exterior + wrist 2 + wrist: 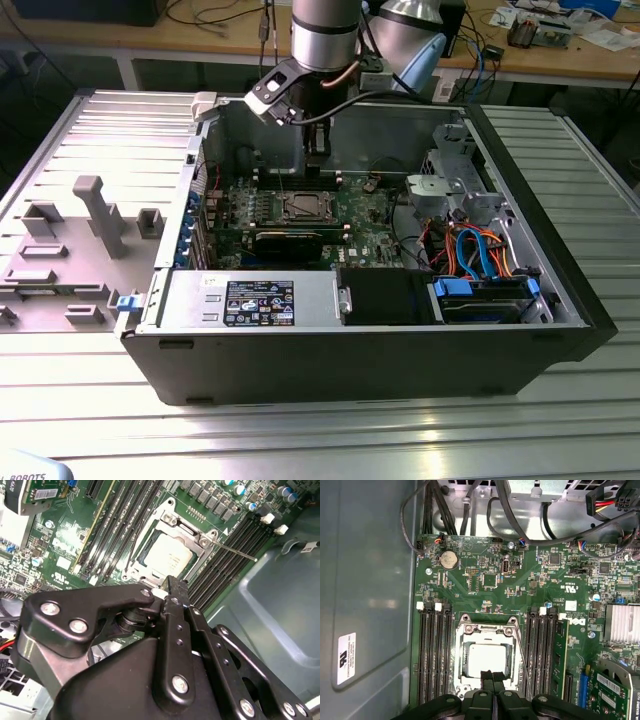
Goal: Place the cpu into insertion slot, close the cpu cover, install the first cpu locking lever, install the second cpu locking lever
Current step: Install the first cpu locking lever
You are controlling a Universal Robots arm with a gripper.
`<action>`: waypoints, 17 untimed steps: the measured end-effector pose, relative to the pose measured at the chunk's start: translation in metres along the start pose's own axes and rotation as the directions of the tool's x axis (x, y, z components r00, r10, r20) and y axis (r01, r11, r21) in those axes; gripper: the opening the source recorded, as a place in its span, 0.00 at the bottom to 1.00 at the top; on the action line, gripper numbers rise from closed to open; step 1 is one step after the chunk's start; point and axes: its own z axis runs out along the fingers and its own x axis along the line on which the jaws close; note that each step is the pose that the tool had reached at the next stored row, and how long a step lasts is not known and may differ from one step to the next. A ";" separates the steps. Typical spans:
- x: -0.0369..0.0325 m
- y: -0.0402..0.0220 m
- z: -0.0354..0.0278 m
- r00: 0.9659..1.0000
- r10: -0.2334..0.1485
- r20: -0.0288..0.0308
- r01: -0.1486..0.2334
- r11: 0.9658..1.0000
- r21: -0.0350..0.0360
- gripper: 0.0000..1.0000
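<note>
One gripper (493, 675): your fingertips meet, holding nothing, over the insertion slot (461, 652) edge.
Cpu (485, 659): seated inside the insertion slot.
Sticker (346, 657): white, on the case wall (370, 555), well apart from the slot.

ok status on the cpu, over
Gripper shut, empty, at the insertion slot edge. Cpu seated, cpu cover looks down. Nothing in the way.

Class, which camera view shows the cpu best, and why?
The first wrist view: the cpu faces the camera squarely, nearly all its top visible. The second wrist view shows it slanted; the exterior view, from afar.
</note>
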 end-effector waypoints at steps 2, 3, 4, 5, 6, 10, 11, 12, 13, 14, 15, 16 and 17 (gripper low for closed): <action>0.0000 0.0000 -0.0001 1.000 0.000 0.001 0.000 1.000 0.000 0.11; 0.0000 0.0000 -0.0002 1.000 0.000 0.001 0.000 1.000 0.000 0.11; 0.0000 -0.0001 -0.0002 1.000 0.000 0.001 0.000 1.000 0.000 0.11; 0.0000 0.0000 -0.0002 1.000 0.000 0.001 0.000 1.000 0.000 0.11; 0.0000 -0.0001 -0.0002 1.000 -0.003 0.001 0.003 1.000 0.000 0.11; 0.0000 0.0000 -0.0001 0.999 -0.051 0.002 0.051 0.999 0.001 0.11; 0.0000 0.0000 -0.0001 0.996 -0.088 0.002 0.088 0.996 0.001 0.11; 0.0000 0.0000 -0.0001 0.993 -0.119 0.003 0.119 0.993 0.002 0.11; 0.0000 0.0000 -0.0001 0.989 -0.148 0.003 0.148 0.989 0.002 0.11; 0.0001 0.0000 -0.0002 0.987 -0.163 0.003 0.163 0.987 0.003 0.11; 0.0001 0.0000 -0.0002 0.984 -0.180 0.003 0.180 0.984 0.003 0.11; 0.0001 0.0000 -0.0001 0.980 -0.199 0.003 0.199 0.980 0.003 0.11; 0.0001 0.0000 -0.0001 0.977 -0.214 0.004 0.214 0.977 0.003 0.11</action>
